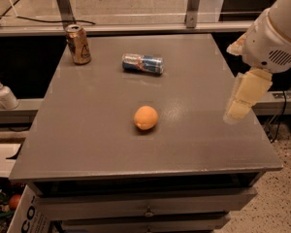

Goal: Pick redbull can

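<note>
Redbull can (143, 64) lies sideways, well apart from the gripper (242, 100) over the table's (87, 140) right edge; the gripper is open.

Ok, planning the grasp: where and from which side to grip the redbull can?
The middle, from above: the redbull can lies on its side, axis left-right, so close across it. The end effector hangs at the right edge of the table.
</note>
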